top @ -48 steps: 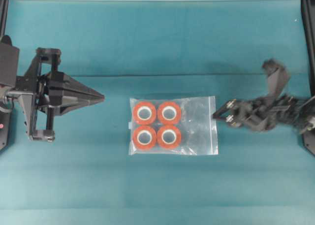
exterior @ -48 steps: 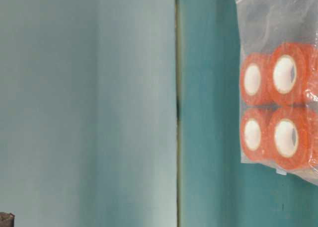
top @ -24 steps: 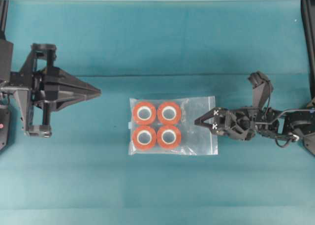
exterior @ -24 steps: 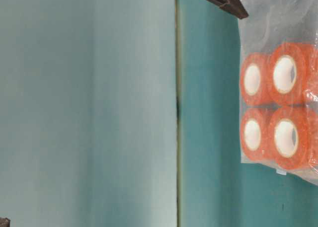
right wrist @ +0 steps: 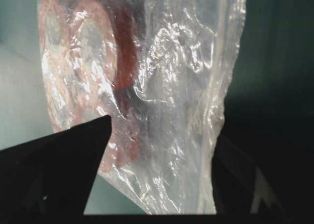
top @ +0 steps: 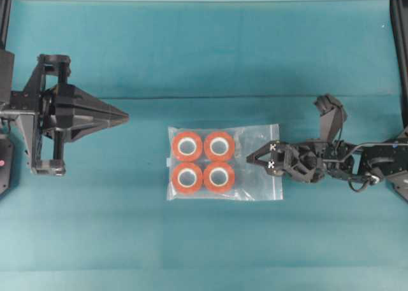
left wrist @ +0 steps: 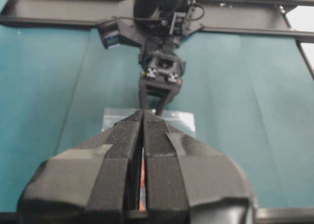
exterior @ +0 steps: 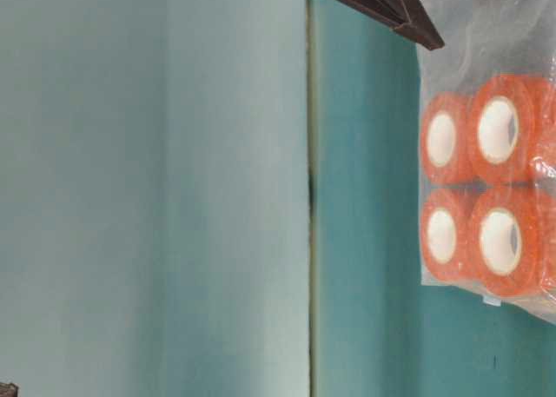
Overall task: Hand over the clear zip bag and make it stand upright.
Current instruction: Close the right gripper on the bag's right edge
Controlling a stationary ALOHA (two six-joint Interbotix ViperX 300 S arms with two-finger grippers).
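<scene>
Clear zip bag lies flat mid-table, and your right gripper, jaws spread wide, has just slid in over its zip-side edge, ready to pinch, while your left gripper waits well clear, fingers shut and empty.

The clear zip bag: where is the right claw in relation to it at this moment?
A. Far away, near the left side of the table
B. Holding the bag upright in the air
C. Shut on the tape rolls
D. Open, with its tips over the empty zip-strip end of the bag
D: the right claw stands open with its tips over the empty end of the clear zip bag, which lies flat on the table.
</scene>
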